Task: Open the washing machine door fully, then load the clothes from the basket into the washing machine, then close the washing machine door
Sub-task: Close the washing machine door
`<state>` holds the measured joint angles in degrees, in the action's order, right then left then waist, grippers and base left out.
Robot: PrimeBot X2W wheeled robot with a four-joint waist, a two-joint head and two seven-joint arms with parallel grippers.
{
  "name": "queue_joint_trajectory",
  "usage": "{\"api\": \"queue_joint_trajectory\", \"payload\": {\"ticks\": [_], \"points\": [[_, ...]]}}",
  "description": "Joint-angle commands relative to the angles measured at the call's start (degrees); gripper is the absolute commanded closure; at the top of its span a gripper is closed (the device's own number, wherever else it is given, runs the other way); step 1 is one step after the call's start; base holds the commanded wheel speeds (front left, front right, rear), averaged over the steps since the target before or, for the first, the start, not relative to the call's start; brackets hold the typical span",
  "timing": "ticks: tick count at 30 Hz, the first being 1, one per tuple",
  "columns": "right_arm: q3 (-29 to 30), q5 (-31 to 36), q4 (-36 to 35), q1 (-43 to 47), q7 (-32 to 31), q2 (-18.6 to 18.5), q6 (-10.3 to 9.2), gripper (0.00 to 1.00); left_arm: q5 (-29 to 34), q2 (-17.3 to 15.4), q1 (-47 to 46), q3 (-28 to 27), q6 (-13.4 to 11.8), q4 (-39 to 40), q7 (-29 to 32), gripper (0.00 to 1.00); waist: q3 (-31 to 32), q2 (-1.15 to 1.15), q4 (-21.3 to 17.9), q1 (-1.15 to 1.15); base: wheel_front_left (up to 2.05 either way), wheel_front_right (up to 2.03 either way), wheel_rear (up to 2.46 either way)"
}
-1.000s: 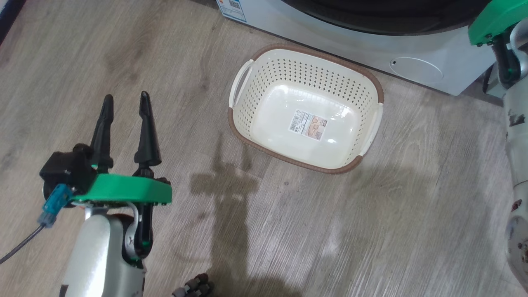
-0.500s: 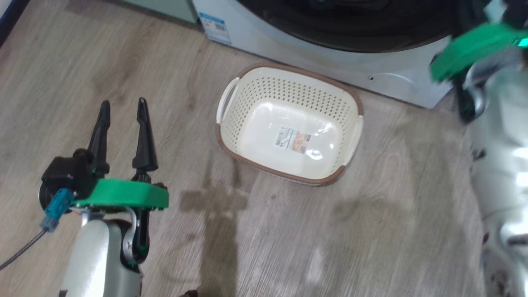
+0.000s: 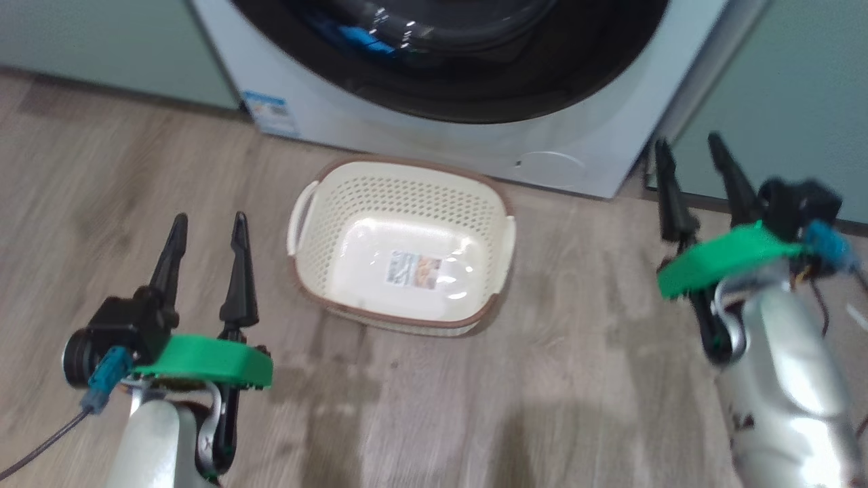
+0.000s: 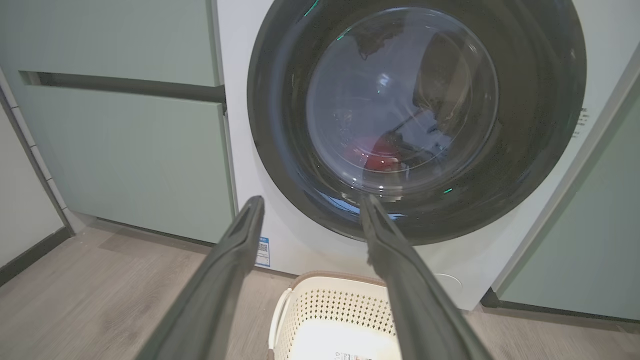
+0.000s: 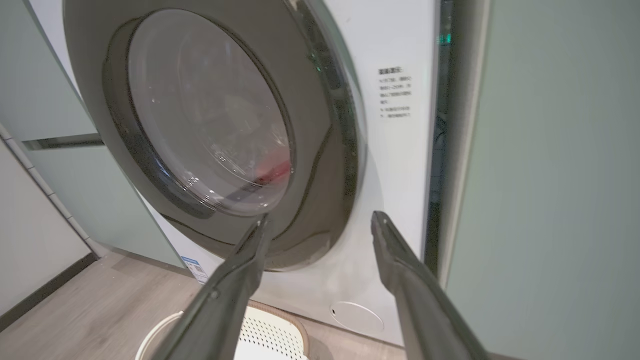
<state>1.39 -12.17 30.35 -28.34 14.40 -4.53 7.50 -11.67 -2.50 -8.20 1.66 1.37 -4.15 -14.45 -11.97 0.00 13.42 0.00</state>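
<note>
Looking ahead, you are facing the door (image 4: 415, 110), which is lying straight in front of both tools and appears to be sitting flush on the washing machine (image 3: 407, 146), with the clothes (image 4: 377, 152) showing red behind its glass. Your left tool (image 3: 209, 217) and right tool (image 3: 688, 140) are both standing open and gripping nothing, flanking the empty basket (image 3: 400, 196). The right tool is sitting nearer the door's right edge, should it need pushing.

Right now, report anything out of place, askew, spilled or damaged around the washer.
Nothing stands out. The basket sits upright and empty on the floor before the washing machine; its door looks shut, red clothes visible through it.
</note>
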Motion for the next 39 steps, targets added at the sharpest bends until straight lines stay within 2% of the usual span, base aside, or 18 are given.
{"api": "queue_joint_trajectory", "payload": {"ticks": [1, 8, 15, 27, 39], "points": [[-1.55, -0.18, -4.27, 2.08, 0.07, 1.21, -0.01, 0.00, 0.56, -1.50, -0.10, -1.95, 0.16, 1.52, -0.54, 0.00, 2.25, 0.00, -3.22, 0.00, 0.00, 0.00, 0.00], [-0.70, -1.11, -14.80, 13.29, -3.02, 1.61, -0.01, 0.00, 1.44, -2.08, 2.12, -1.10, 0.65, 0.91, -0.55, 0.00, 5.07, 0.00, -7.70, 0.00, 0.00, 0.00, 0.00], [0.06, -2.81, -23.04, 21.41, -6.04, 1.64, -0.01, 0.00, 1.66, -2.36, 4.68, -0.71, 0.32, 0.89, -0.52, 0.00, 7.39, 0.00, -10.51, 0.00, 0.00, 0.00, 0.00], [1.21, -4.12, -30.05, 28.01, -8.92, 1.65, -0.01, 0.00, 1.95, -3.36, 8.72, 0.26, 0.05, 2.03, 0.49, 0.00, 9.86, 0.00, -11.82, 0.00, 0.00, 0.00, 0.00], [1.77, -4.64, -31.55, 29.29, -8.96, 1.65, -0.01, 0.00, 1.67, -3.84, 9.06, 0.64, -0.40, 2.98, 0.68, 0.00, 9.45, 0.00, -11.74, 0.00, 0.00, 0.00, 0.00]]}}
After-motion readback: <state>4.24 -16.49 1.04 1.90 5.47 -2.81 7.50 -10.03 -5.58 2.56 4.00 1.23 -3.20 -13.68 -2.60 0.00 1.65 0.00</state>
